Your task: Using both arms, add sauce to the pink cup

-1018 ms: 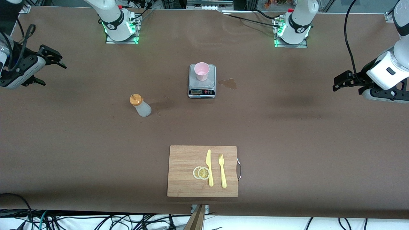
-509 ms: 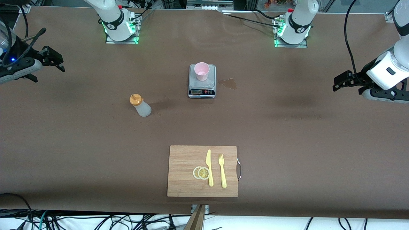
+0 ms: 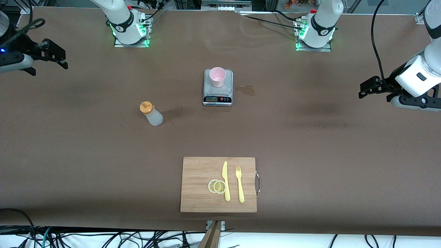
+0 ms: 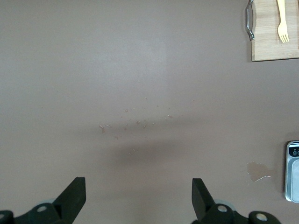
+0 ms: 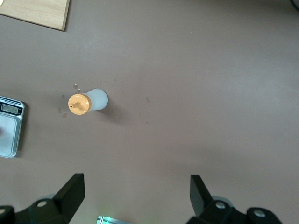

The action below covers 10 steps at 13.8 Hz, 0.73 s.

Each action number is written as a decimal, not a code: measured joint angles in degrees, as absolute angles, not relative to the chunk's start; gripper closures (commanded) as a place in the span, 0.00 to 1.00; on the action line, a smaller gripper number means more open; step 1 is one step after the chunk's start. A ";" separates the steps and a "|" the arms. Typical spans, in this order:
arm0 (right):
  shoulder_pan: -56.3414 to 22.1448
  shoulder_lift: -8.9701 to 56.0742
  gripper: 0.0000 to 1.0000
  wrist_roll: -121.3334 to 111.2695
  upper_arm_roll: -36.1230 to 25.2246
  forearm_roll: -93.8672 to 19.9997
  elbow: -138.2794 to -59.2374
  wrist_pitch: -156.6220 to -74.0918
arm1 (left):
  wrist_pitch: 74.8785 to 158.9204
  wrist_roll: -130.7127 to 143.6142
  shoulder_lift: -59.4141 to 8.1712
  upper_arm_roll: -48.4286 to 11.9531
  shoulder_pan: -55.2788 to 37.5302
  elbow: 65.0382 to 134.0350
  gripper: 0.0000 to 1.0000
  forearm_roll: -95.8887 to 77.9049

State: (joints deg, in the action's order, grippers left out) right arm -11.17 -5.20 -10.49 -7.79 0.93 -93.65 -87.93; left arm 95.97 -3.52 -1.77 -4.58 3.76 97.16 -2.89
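The pink cup (image 3: pixel 217 76) stands upright on a small grey scale (image 3: pixel 217 98) near the middle of the brown tabletop (image 3: pixel 310 148), its rim open and nothing touching it. The sauce (image 3: pixel 151 113), a whitish squeeze bottle with an orange cap, stands on the tabletop toward the right arm's end, a little nearer to the front camera than the scale and well apart from it. The right gripper (image 3: pixel 57 57) is up over the bare tabletop at the right arm's end, its fingers spread wide and empty; its wrist view looks down on the bottle (image 5: pixel 88 101) from above. The left gripper (image 3: pixel 366 89) waits over the tabletop at the left arm's end, fingers also wide and holding nothing. Nearer the front camera lies a wooden cutting board (image 3: pixel 200 172) carrying a yellow knife (image 3: pixel 226 181), a yellow fork (image 3: pixel 239 184) and two lemon slices (image 3: pixel 217 186). A small wet stain (image 3: pixel 246 90) marks the tabletop just beside the scale.
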 measured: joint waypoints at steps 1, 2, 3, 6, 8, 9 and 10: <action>-10.92 -4.95 0.00 -10.46 -7.79 1.02 -93.54 -87.78 | 95.97 -3.52 -1.77 -4.58 3.76 97.16 0.00 -2.89; -10.72 -4.65 0.00 -10.46 -7.80 1.11 -93.54 -87.77 | 95.97 -3.52 -1.77 -4.58 3.76 97.16 0.00 -2.89; -10.62 -4.38 0.00 -10.46 -7.80 1.14 -93.53 -87.77 | 95.97 -3.52 -1.77 -4.58 3.76 97.16 0.00 -2.89; -10.66 -3.81 0.00 -10.45 -7.55 1.15 -93.24 -87.82 | 95.97 -3.52 -1.77 -4.58 3.76 97.16 0.00 -2.89; -10.72 -3.33 0.00 -10.44 -7.19 1.13 -92.84 -87.86 | 95.97 -3.52 -1.77 -4.58 3.76 97.16 0.00 -2.89; -10.73 -3.16 0.00 -10.44 -7.08 1.12 -92.30 -87.87 | 95.97 -3.52 -1.77 -4.58 3.76 97.16 0.00 -2.89; -10.74 -3.10 0.00 -10.44 -7.04 1.12 -91.76 -87.82 | 95.97 -3.52 -1.77 -4.58 3.76 97.16 0.00 -2.89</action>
